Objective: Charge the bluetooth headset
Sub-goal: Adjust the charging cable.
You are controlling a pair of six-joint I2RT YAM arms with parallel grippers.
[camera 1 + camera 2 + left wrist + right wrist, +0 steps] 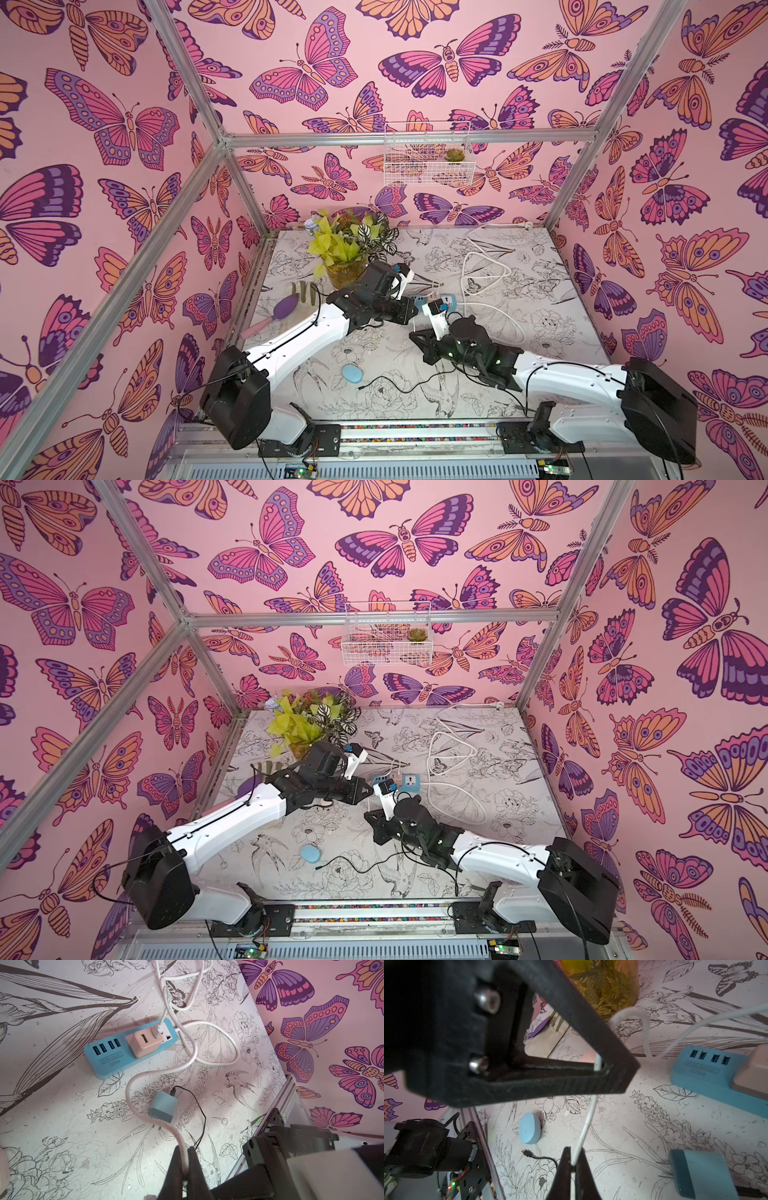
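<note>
The bluetooth headset's pale blue oval case (pixel 352 372) (pixel 529 1128) lies shut near the table's front, apart from both grippers. A thin black cable (pixel 399 388) ends in a free plug (pixel 527 1153) beside the case. Its other end is plugged into a blue charger cube (pixel 164 1108) lying loose on the table. Further back, the blue power strip (pixel 108 1059) carries a peach adapter (pixel 145 1043) with a white cable (pixel 133 1093) plugged in. My left gripper (pixel 185 1148) (pixel 411 312) is shut on this white cable. My right gripper (pixel 574 1150) (pixel 413 334) is shut on the same cable just below.
A potted plant (pixel 349 249) stands behind the left arm. A purple brush (pixel 282 309) lies at the table's left. Loops of white cord (pixel 482 270) cover the back right. A wire basket (pixel 428 153) hangs on the rear wall.
</note>
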